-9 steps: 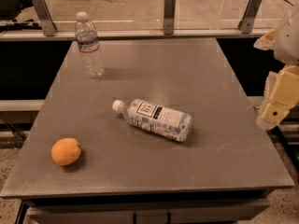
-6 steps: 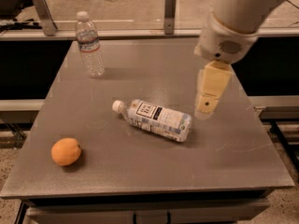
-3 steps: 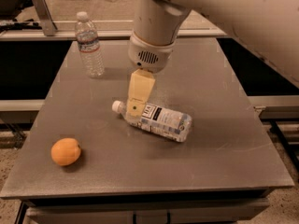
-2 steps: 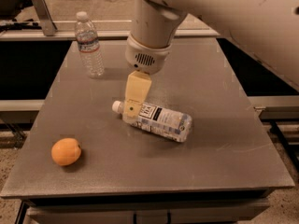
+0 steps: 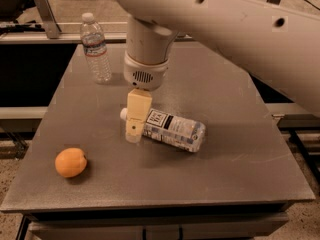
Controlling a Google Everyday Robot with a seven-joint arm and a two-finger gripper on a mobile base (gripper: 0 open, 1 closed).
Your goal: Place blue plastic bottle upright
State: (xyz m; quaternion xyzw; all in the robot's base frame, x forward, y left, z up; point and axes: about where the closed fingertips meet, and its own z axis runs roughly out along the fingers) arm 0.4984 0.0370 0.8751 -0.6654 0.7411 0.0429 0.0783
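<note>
Desk (image 5: 235, 179) in grey fills most of the view, its front edge nearest the camera. Near the front left corner sits an orange (image 5: 70, 162), alone and well apart from everything else.

Towards the middle, the blue plastic bottle (image 5: 172, 130) lies on its side on the desk. Its white cap points left and a little away from the camera, and its base points right and nearer. Its white and pale-blue label faces up, with a dark patch near the neck.

The hand (image 5: 134, 134) hangs straight down over the neck end of this bottle, its cream tip close to the desk and in front of the neck. The cap shows just to its left. Whether the hand is open or closed, and whether it grips the bottle, cannot be told from this side.

Above it a white arm (image 5: 225, 24) reaches in from the upper right.

Farther back on the left, a second bottle (image 5: 96, 49), slimmer and clear, stands upright near the far edge.
</note>
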